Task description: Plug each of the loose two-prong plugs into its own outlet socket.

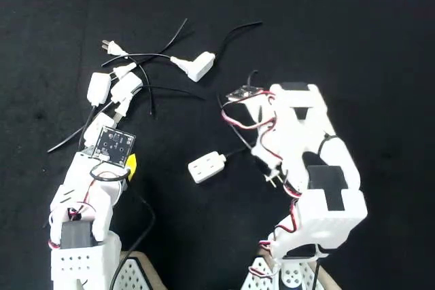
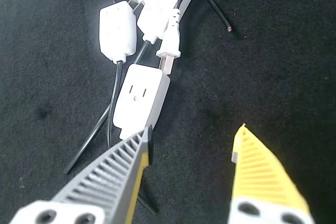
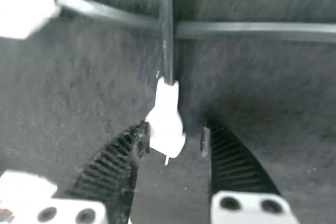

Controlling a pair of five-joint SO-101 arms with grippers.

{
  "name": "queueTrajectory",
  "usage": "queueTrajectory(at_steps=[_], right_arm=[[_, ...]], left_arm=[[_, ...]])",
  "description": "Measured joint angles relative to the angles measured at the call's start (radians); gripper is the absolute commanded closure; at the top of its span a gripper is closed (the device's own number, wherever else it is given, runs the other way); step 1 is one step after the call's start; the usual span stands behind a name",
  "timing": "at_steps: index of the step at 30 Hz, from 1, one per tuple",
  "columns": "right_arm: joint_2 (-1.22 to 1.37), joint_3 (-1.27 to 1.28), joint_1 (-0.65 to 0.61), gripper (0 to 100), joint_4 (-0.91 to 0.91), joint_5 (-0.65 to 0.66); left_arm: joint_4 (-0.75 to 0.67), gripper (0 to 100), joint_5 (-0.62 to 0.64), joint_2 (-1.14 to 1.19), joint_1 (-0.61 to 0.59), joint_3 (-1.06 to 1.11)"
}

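The job looks like it has only just begun. The right end effector (image 3: 171, 132) has its two black fingers around a white plug (image 3: 167, 109). One finger touches the plug and the other sits just beside it, so it is not pinched yet and is still resting on the table (image 1: 380, 66). Its prongs stick out toward the wrist camera, and its black cord runs away from the end effector.

In the high view, the middle socket (image 1: 206, 166) lies near this plug, just to one side. Nothing is in its holes. My guess is that this plug goes there, so it has to be turned to face the holes and pushed in.

The left end effector (image 2: 193, 132) is wide open and holds nothing. It hangs just above the table, with its grey finger right by a socket block (image 2: 137, 95). A second plug (image 2: 170, 45) has its nose against the end of that block. I cannot tell if it is pushed all the way in.

Farther back is a heap of cords and white sockets. A bare plug (image 1: 109, 47) lies there with its prongs in the open, so it is not plugged in yet. Most of the work is left to do.
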Motion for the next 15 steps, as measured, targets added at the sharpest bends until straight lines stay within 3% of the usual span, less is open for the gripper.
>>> queueTrajectory(at_steps=[4,8,15], right_arm=[[-0.003,0.020,-0.015,84.8,-0.020,-0.018],[-0.005,0.026,-0.020,97.3,-0.023,-0.023],[-0.002,0.051,-0.061,94.9,-0.012,-0.075]], left_arm=[[0.000,75,0.000,0.000,0.000,0.000],[0.000,75,0.000,0.000,0.000,0.000],[0.000,75,0.000,0.000,0.000,0.000]])
